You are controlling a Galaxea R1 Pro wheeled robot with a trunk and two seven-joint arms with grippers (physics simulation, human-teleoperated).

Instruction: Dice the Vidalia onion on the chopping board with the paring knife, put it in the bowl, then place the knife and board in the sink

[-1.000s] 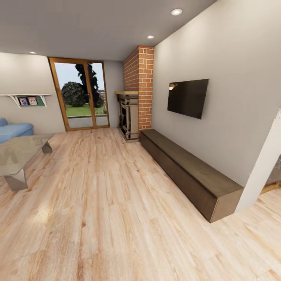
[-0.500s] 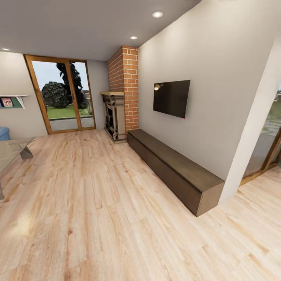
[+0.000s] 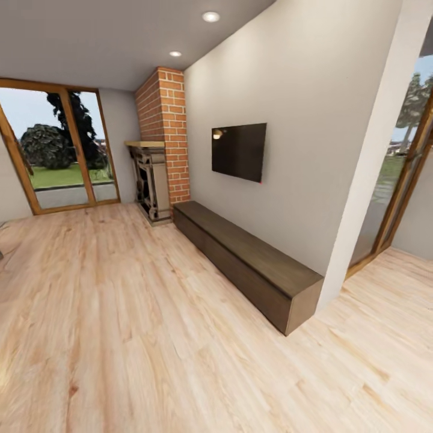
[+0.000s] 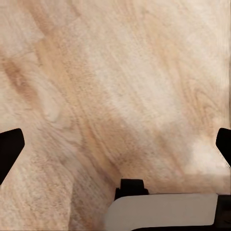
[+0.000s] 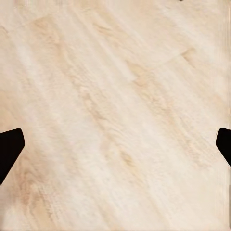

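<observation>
I am in a living room with a light wood floor [image 3: 120, 337]. The kitchen, onion, chopping board, paring knife, bowl and countertop are out of view. In the left wrist view my left gripper [image 4: 115, 147] hangs open over bare floorboards, its dark fingertips [image 4: 9, 149] far apart at the picture's edges. A pale part of my own body [image 4: 163, 211] lies below it. In the right wrist view my right gripper [image 5: 115, 144] is open over the floor too, with nothing between its fingertips [image 5: 9, 147].
A long low dark wooden cabinet [image 3: 252, 264] runs along the wall under a black television [image 3: 239, 151]. Behind it stand a brick chimney [image 3: 165, 132] and a fireplace [image 3: 147, 180]. Glass doors [image 3: 54, 150] are at far left. A white wall corner [image 3: 373, 162] borders a glazed opening [image 3: 409, 162] at right.
The camera has swung to the right, so the whole picture slid left. The glass coffee table, blue sofa and wall shelf left the view, and the glazed opening at right came in.
</observation>
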